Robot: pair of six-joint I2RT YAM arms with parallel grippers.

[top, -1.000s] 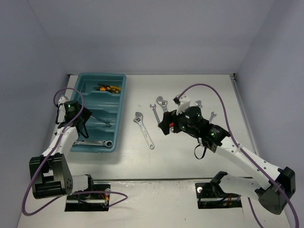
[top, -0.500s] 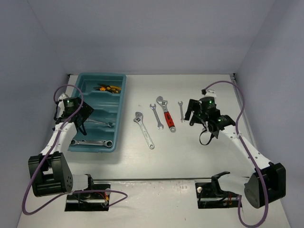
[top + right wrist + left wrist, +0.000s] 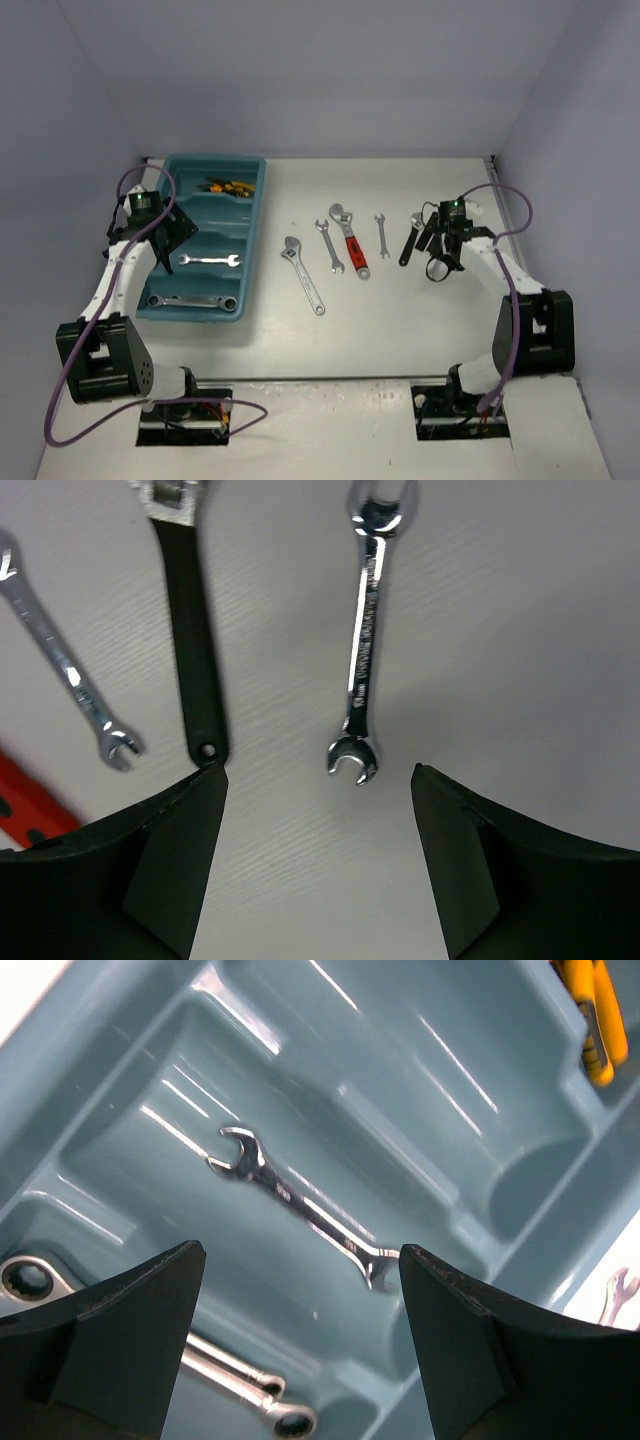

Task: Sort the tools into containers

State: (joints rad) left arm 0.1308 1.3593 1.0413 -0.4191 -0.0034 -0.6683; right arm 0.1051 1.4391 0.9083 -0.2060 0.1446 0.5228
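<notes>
The teal-blue tray [image 3: 254,235] lies at the left with four long compartments. It holds yellow-handled tools [image 3: 228,186] in the far one, a silver open-end wrench [image 3: 208,261] in the third, and ring wrenches [image 3: 193,300] in the nearest. My left gripper [image 3: 170,238] hovers open and empty over the tray. In the left wrist view that wrench [image 3: 300,1205] lies below the jaws [image 3: 300,1260]. My right gripper [image 3: 441,252] is open above the table. Just ahead of it [image 3: 318,775] lie a silver wrench [image 3: 363,640] and a black-handled wrench [image 3: 192,630].
On the table between the arms lie a silver adjustable wrench [image 3: 303,275], a silver wrench [image 3: 330,246], a red-handled adjustable wrench [image 3: 351,240], a small wrench [image 3: 381,235] and the black-handled wrench [image 3: 411,240]. Grey walls close the back and sides.
</notes>
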